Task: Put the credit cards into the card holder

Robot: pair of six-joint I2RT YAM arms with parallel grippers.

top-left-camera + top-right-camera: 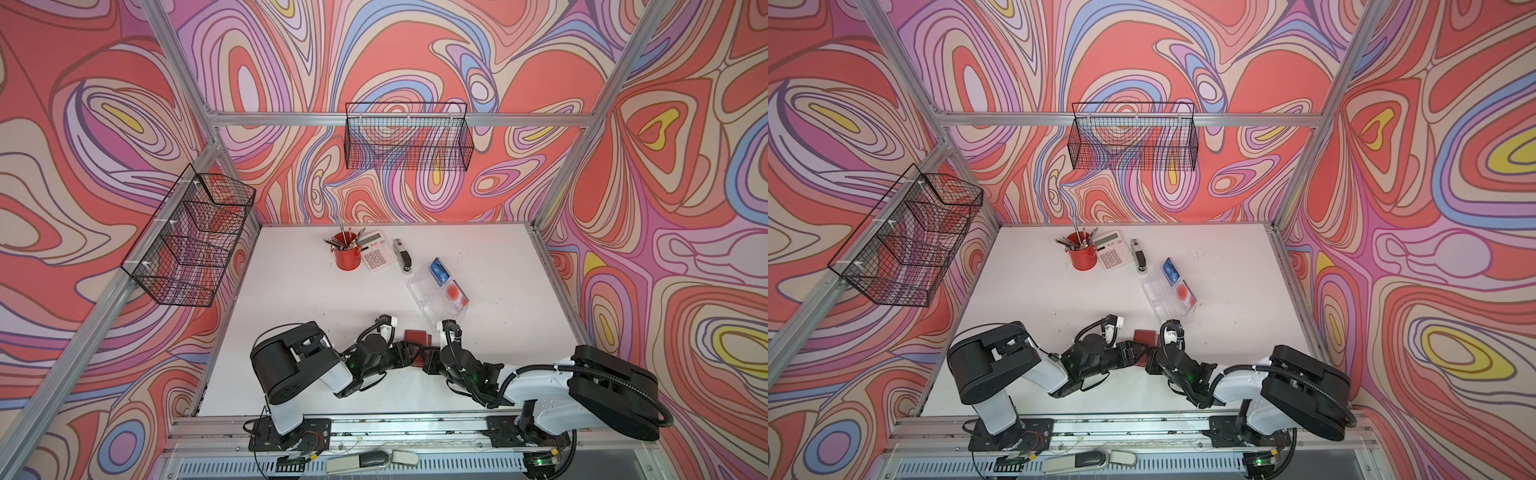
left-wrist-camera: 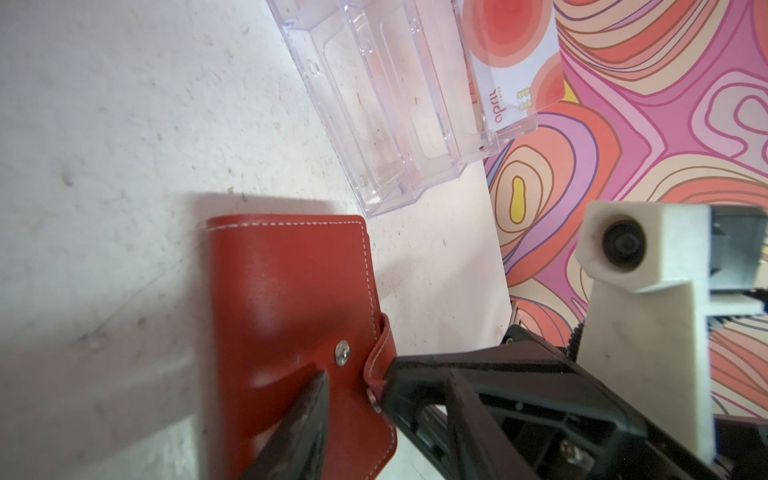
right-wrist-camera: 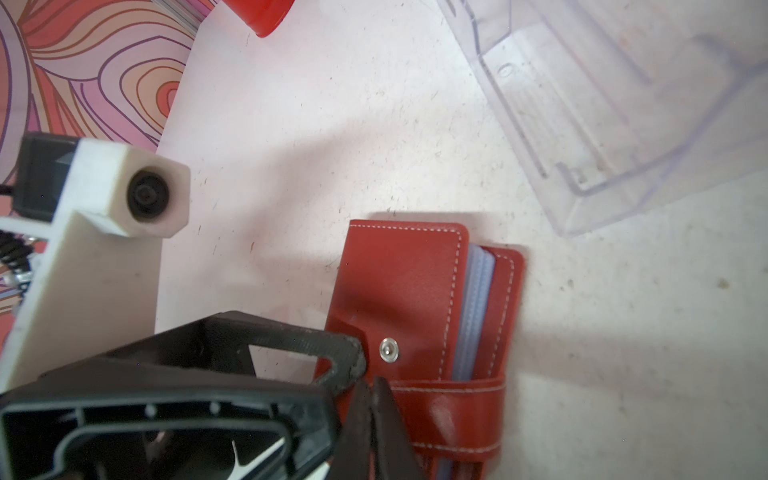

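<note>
Starting at the right claw (image 3: 372, 395): pinched tight on the snap strap (image 3: 449, 399) of the card holder (image 3: 399, 286), right at its near end. Can see the strap is undone too, with the bare stud (image 3: 388, 348) showing on the red cover.

Over to the left claw (image 1: 409, 352): got one finger (image 3: 345, 357) lying on that same cover, tip just beside the stud. Can't see the other finger anywhere, so honestly can't tell whether gripping anything or just resting there.

Found the card holder flat on the white table (image 1: 311, 311), near-middle, squeezed in between both claws. Sitting slightly askew of its back flap, enough to show the pale blue sleeves (image 3: 478, 311) inside.

Moving outward, far and right of the holder: a clear tray (image 1: 419, 286), close by but not touching. Holds the credit cards (image 2: 511, 50), with blue ones (image 1: 439, 270) at the far end and pale ones (image 1: 455, 293) with a red circle right next to them on the near side.

Further back, toward the far edge: a red cup (image 1: 347, 255) stuffed with pens, a calculator (image 1: 376, 251) just beside it on the right, then a stapler (image 1: 401, 253) right after that. Plus two black wire baskets up on the walls, left (image 1: 187, 245) and far (image 1: 409, 139).
</note>
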